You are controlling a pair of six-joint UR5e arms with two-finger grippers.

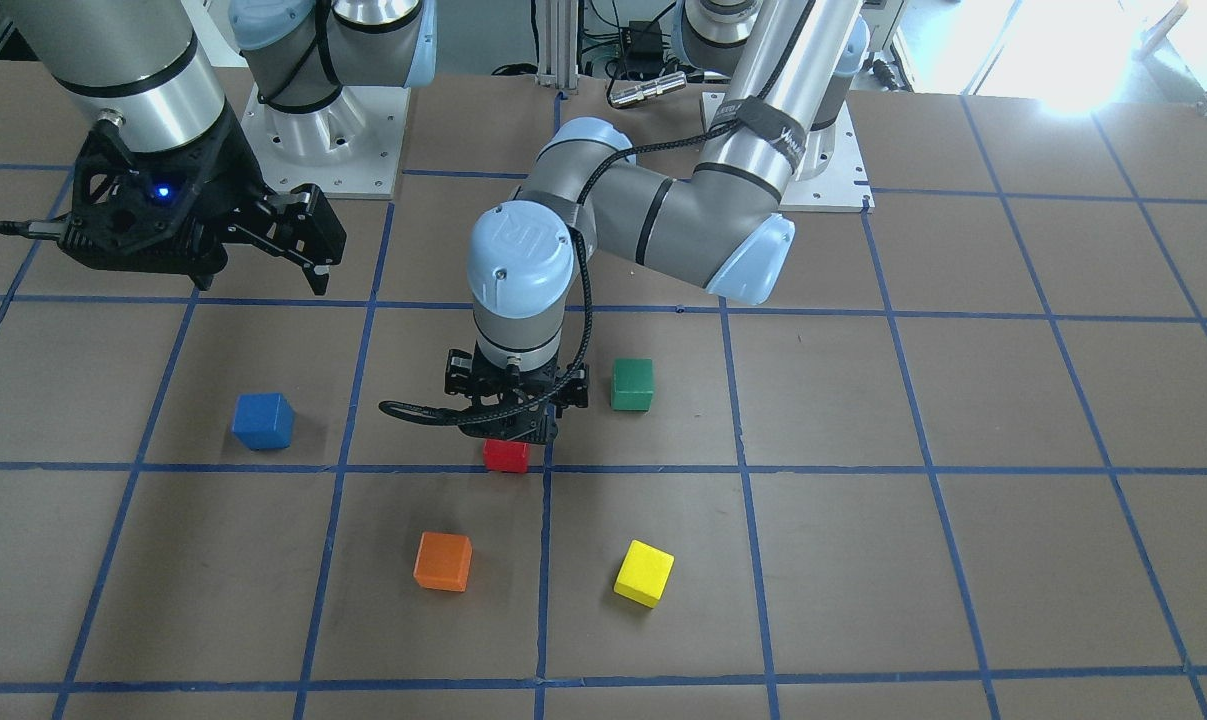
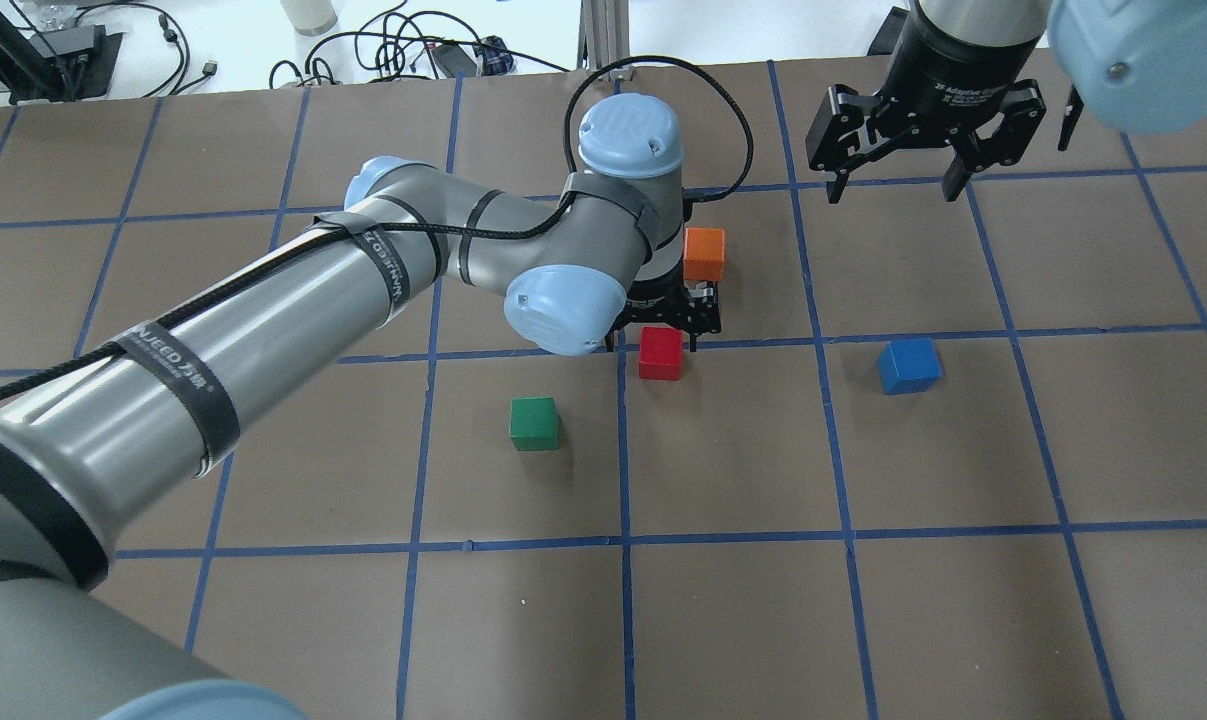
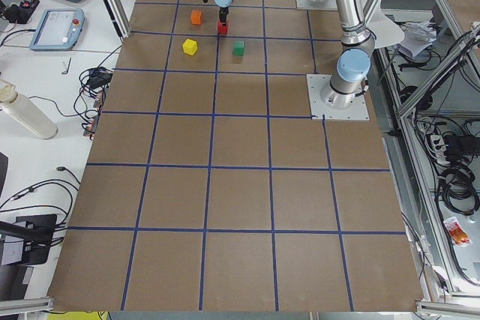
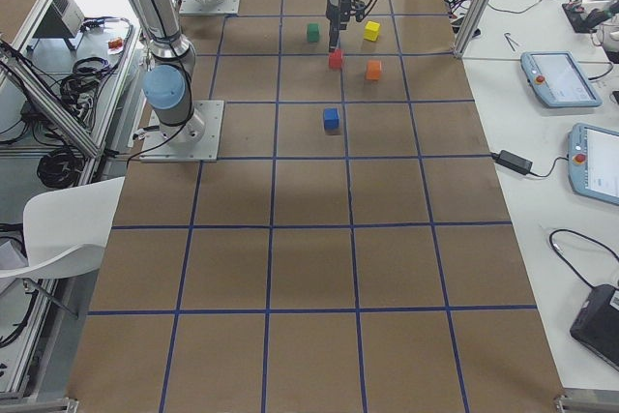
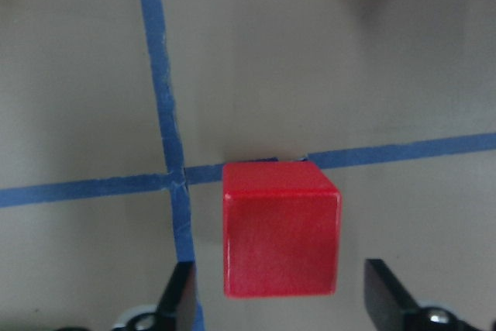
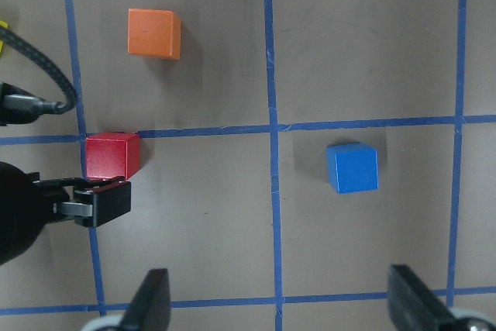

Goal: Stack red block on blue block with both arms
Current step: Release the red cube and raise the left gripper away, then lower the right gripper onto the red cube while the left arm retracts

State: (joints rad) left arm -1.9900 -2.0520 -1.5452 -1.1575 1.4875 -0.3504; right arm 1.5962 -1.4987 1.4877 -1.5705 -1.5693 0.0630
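The small matte red cube (image 5: 281,230) sits on the brown taped table (image 2: 963,600), at a crossing of the blue tape lines. Your left claw (image 5: 284,300) is straight over it, pointing down and spread, one finger on each side. The wrist view shows a gap at both faces, so nothing is pinched now. A cube has no long axis, and its faces lie square to the fingers, but the claw is still opening, so I judge drawing away to be the next move.

The small matte blue cube (image 2: 909,365) lies well apart to the robot's right, on its own. The right claw (image 2: 893,182) hangs above that side, spread and empty, and is the nearer arm to it. An orange cube (image 2: 704,253) stands near, on the red cube's far side.
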